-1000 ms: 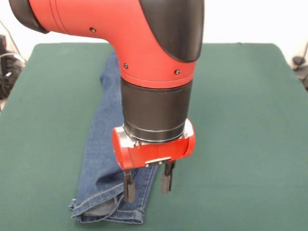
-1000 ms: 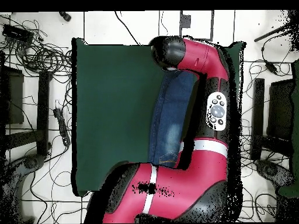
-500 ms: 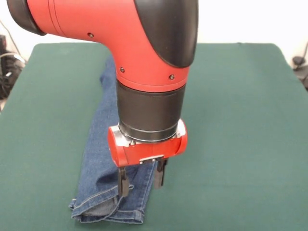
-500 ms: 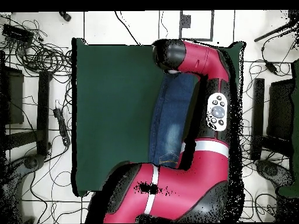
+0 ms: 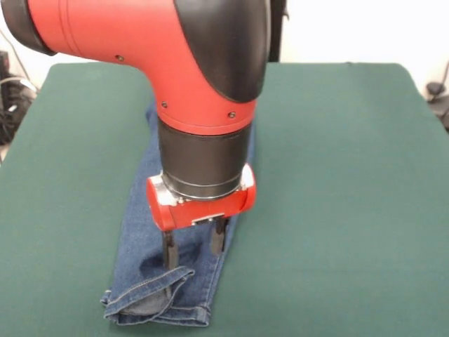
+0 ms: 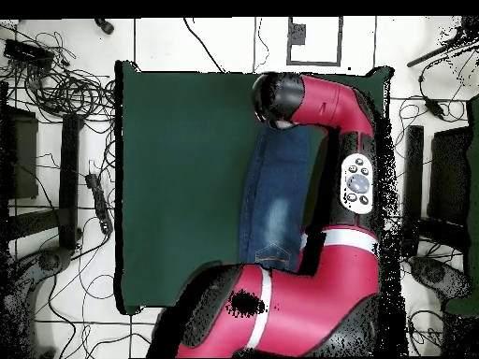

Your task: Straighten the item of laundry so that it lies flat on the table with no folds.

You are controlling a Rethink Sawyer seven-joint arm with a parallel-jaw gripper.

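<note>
The item of laundry is a pair of blue jeans folded lengthwise into a long narrow strip on the table. Its cuffs lie at the near edge, with one corner turned up in a fold. My gripper hangs open just above the leg, a short way behind the cuffs. Its fingertip on the left in the front view is close to the turned-up fold, and nothing is between the fingers. In the overhead view the jeans run along the right half of the table, and the arm's wrist hides the gripper.
The red arm covers the table's right edge and part of the jeans in the overhead view. Tangled cables and dark equipment lie on the floor around the table. Green cloth stretches wide to the right of the jeans in the front view.
The gripper has shifted left in the front view, from the jeans' right edge to over the leg, and slightly away from the near edge. It stays open. The jeans have not moved.
</note>
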